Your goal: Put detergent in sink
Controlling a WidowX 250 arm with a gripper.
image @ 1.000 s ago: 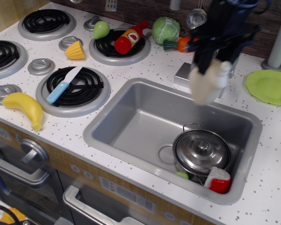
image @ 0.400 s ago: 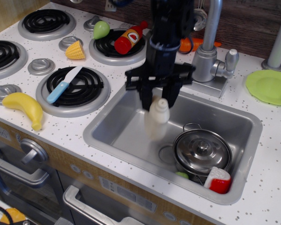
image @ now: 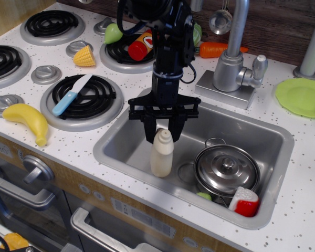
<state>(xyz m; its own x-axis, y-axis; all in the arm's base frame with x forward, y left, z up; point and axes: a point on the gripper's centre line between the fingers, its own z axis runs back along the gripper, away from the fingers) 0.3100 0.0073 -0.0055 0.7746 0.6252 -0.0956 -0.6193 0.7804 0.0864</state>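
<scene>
Toy kitchen scene, overhead oblique view. The detergent [image: 162,153], a cream-white jug bottle, stands upright on the floor of the sink [image: 147,137], in the left half of the basin and just left of the round drain. The black end effector [image: 163,131] hangs vertically over the bottle, its two fingers [image: 150,131] flanking the cap; whether the fingers press on the cap or stand slightly clear of it cannot be told from this view. To the right in the same basin sits a lidded steel pot [image: 226,169], with a red-and-white toy piece [image: 244,201] at the front right corner and a small green item [image: 203,196] partly hidden beside the pot. A silver faucet [image: 232,63] rises behind the sink. On the speckled tabletop [image: 304,184], a green plate [image: 302,97] lies at the right edge; a banana [image: 27,121], a blue-handled knife [image: 71,95] on a burner, a corn piece [image: 85,56], a red ketchup bottle [image: 142,46], a green pear [image: 113,33] and a carrot [image: 216,50] lie on the stove side
</scene>
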